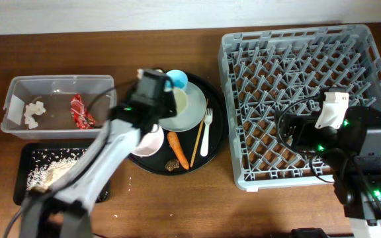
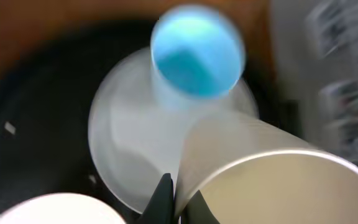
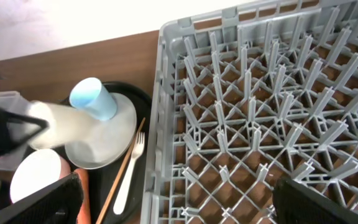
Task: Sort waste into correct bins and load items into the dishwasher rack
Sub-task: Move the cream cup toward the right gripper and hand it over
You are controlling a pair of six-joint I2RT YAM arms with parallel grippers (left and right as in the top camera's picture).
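My left gripper (image 1: pixel 167 98) is shut on the rim of the cream cup (image 1: pixel 180 100), which tilts over the pale grey plate (image 1: pixel 196 114). The left wrist view shows the jaws (image 2: pixel 178 200) pinching the cup wall (image 2: pixel 272 180). The blue cup (image 1: pixel 176 80) stands at the plate's far edge. The white-pink bowl (image 1: pixel 149 140), carrot (image 1: pixel 178 149), brown lump (image 1: pixel 172 163), chopstick (image 1: pixel 198 142) and fork (image 1: pixel 206 132) lie on the round black tray (image 1: pixel 215 149). My right gripper (image 3: pixel 179 205) is open and empty over the grey rack (image 1: pixel 309 99).
The clear tub (image 1: pixel 58 89) at the left holds the red wrapper (image 1: pixel 80 111) and white tissue (image 1: pixel 33 114). The shallow black tray (image 1: pixel 28 155) in front of it holds rice scraps (image 1: pixel 51 170). The rack holds nothing.
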